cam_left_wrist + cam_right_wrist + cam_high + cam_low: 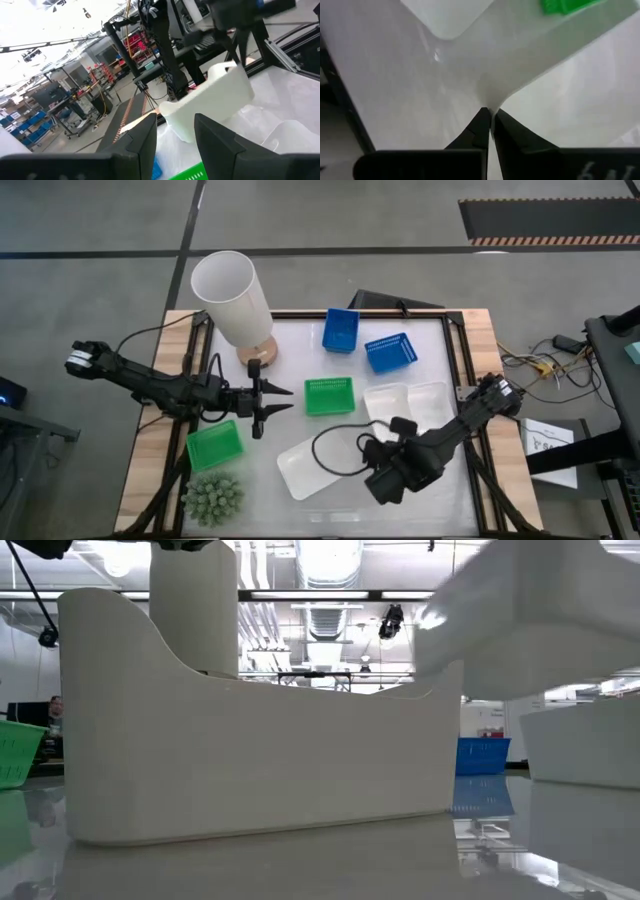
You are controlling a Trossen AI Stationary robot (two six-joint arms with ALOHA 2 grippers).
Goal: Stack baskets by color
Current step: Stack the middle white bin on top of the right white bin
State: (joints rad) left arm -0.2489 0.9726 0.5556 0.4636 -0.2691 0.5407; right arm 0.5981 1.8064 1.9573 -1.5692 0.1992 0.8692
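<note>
My right gripper (491, 116) is shut on a white basket (210, 100), which hangs above the table's near right part; in the high view its hand (398, 470) partly hides it. A second white basket (312, 465) lies by the near edge and a third (410, 400) right of centre. Two blue baskets (340, 330) (390, 352) stand at the back. One green basket (329, 395) sits at the centre and another (215, 445) at the near left. My left gripper (282, 400) hovers open left of the centre green basket, holding nothing. My right gripper pinches the white basket's upper rim (487, 97) between its two fingertips. The fingers come from above, pointing steeply down. The basket hangs tilted below them, clear of the table and of the other white baskets.
A tall white cylinder lamp (235, 300) stands at the far left on a wooden foot. A spiky green plant (212, 498) sits at the near left corner. A black cable loop (335, 445) hangs from the right arm over the near white basket. Bare table lies at the near right.
</note>
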